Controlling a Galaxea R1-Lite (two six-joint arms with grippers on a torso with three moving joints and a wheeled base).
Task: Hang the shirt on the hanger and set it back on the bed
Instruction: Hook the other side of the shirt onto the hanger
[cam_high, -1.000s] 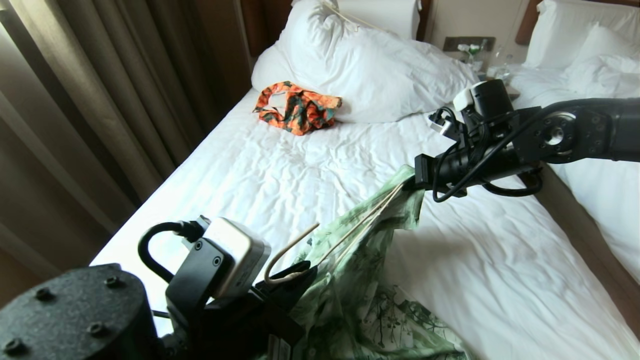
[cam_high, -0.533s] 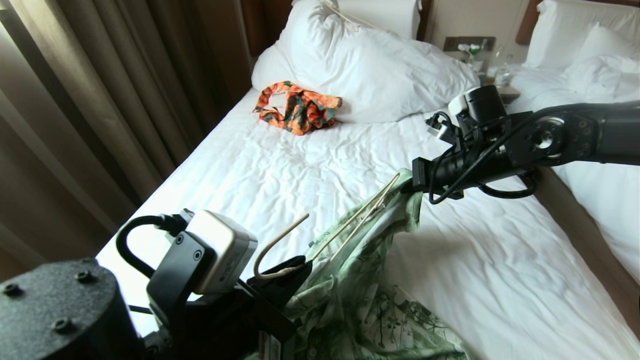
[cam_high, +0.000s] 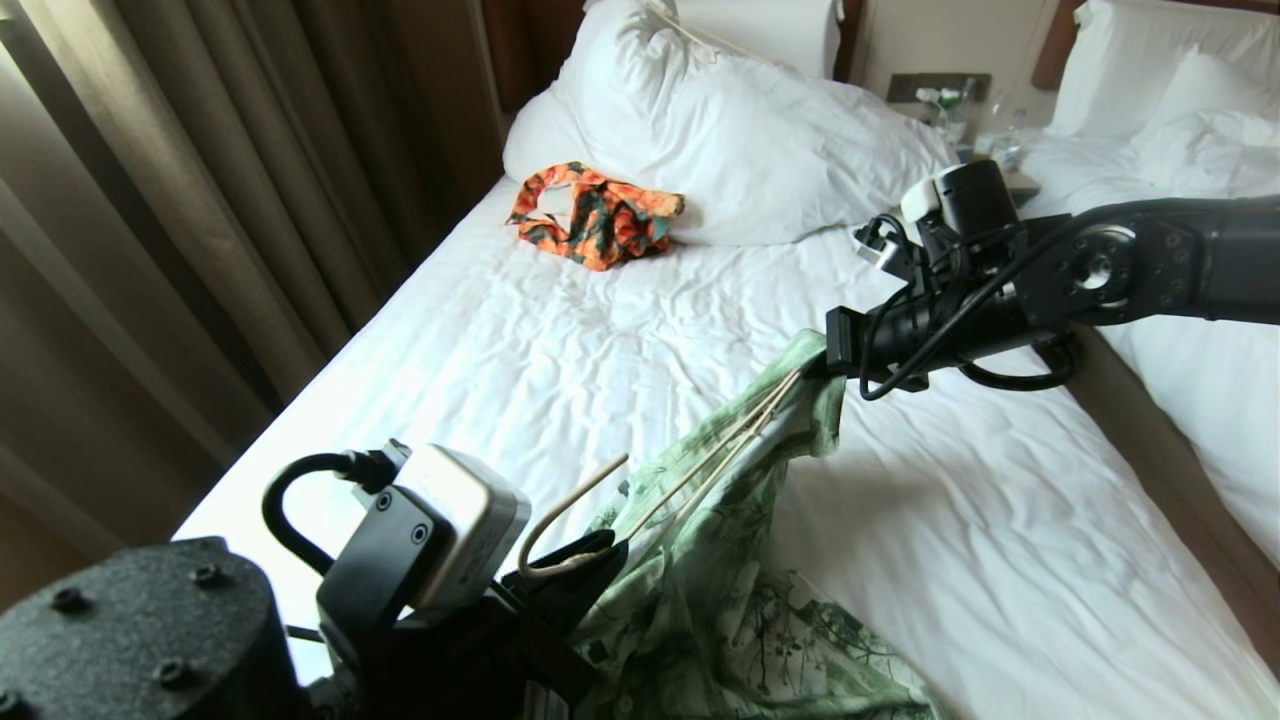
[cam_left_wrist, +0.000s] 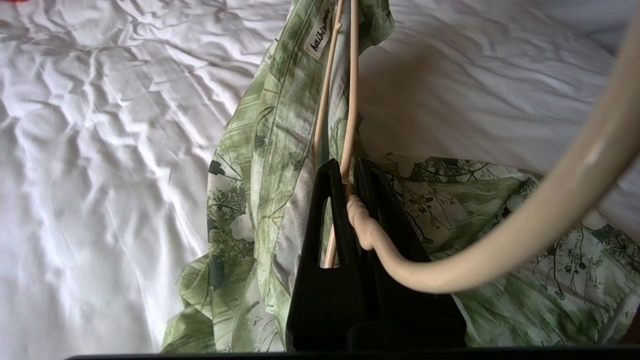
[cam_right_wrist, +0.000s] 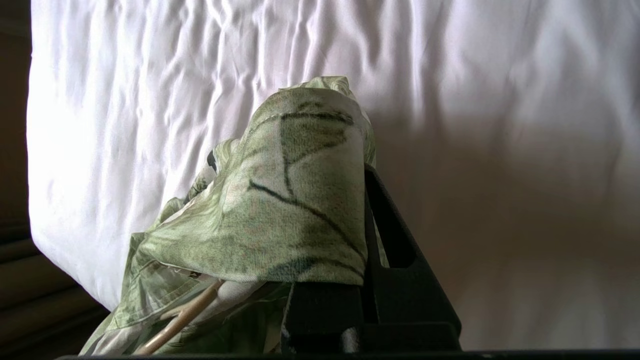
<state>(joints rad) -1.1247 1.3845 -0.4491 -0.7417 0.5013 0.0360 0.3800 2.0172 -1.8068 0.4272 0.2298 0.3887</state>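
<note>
- The left gripper (cam_left_wrist: 345, 187) was at the near left of the scene, above the near edge of the bed (cam_high: 560, 350), its black fingers (cam_left_wrist: 325, 220) clenched on the twisted neck of the hanger (cam_left_wrist: 350, 125).
- The hanger's curved hook arched up and back over that gripper; its thin cream wires ran away to the right and farther in, into the shirt (cam_high: 720, 600).
- The right gripper (cam_high: 822, 362) reached in from the right, farther off, and was closed on a fold of the shirt's green cloth, which draped over one of its fingers (cam_right_wrist: 395, 240).
- The shirt hung stretched between the two grippers, raised off the sheet, with its lower part pooled on the near part of the bed.
- Its white neck label (cam_left_wrist: 320, 37) lay just beside the hanger's wires.
- An orange patterned garment (cam_high: 595, 215) lay far off, touching the big white pillows (cam_high: 740, 130).
</note>
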